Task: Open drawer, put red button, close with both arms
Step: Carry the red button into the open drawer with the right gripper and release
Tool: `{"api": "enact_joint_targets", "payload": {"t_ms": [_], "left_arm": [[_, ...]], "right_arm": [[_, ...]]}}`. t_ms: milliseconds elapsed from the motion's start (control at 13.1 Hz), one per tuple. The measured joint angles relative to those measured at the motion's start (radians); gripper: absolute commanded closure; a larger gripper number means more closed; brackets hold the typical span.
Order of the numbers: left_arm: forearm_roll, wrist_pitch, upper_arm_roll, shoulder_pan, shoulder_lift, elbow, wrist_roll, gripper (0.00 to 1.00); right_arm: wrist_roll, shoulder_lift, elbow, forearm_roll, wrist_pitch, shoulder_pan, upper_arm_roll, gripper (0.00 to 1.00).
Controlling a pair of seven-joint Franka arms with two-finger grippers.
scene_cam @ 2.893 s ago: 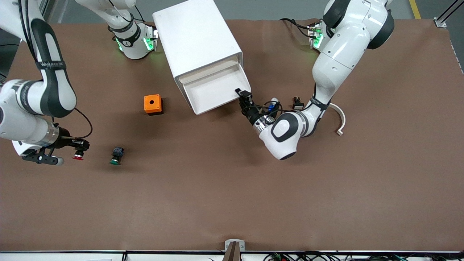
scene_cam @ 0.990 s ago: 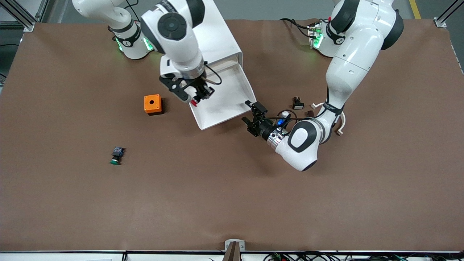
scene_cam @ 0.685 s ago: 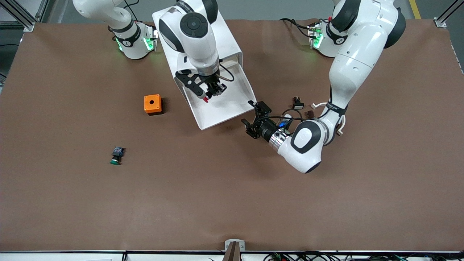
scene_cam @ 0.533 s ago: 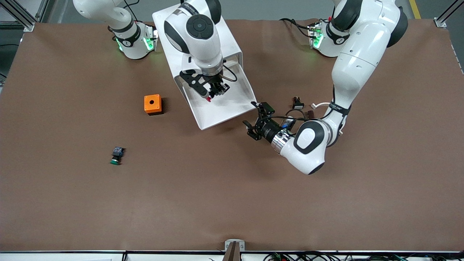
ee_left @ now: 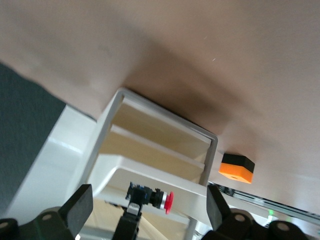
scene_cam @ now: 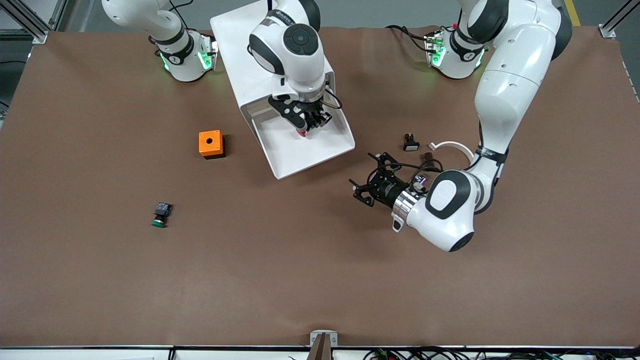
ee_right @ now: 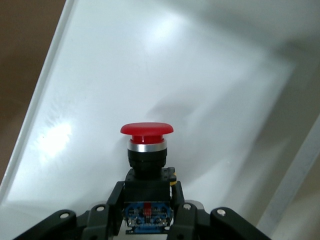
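Swinging in from the desk's edge, the right claw (scene_cam: pixel 311 126) now hangs over the open drawer (scene_cam: pixel 320 145), clamped on the red button (ee_right: pixel 146 145), cap pointing down at the tray floor. Left claw (scene_cam: pixel 370 182) hovers spread open over the desk beside the drawer front.

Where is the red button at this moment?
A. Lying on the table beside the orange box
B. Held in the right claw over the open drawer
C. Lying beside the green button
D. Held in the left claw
B: the right claw is shut on the red button, with the white floor of the open drawer under it.
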Motion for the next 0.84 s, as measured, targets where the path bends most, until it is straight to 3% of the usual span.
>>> {"api": "enact_joint_targets", "payload": {"t_ms": [609, 685, 761, 837], "left_arm": [[0.243, 0.147, 0.000, 0.004, -0.098, 0.022, 0.361, 0.00], [0.260, 0.164, 0.001, 0.006, -0.119, 0.023, 0.385, 0.00], [0.289, 0.181, 0.002, 0.006, -0.138, 0.023, 0.401, 0.00], [0.330, 0.205, 0.002, 0.006, -0.156, 0.022, 0.409, 0.00]], "right_arm": [[0.027, 0.029, 0.005, 0.000, 0.034, 0.005, -0.005, 1.00], [0.027, 0.032, 0.006, 0.000, 0.035, 0.005, -0.007, 0.81], [0.027, 0.032, 0.006, 0.000, 0.035, 0.005, -0.008, 0.01], [0.027, 0.032, 0.007, 0.000, 0.035, 0.005, -0.010, 0.00]]}}
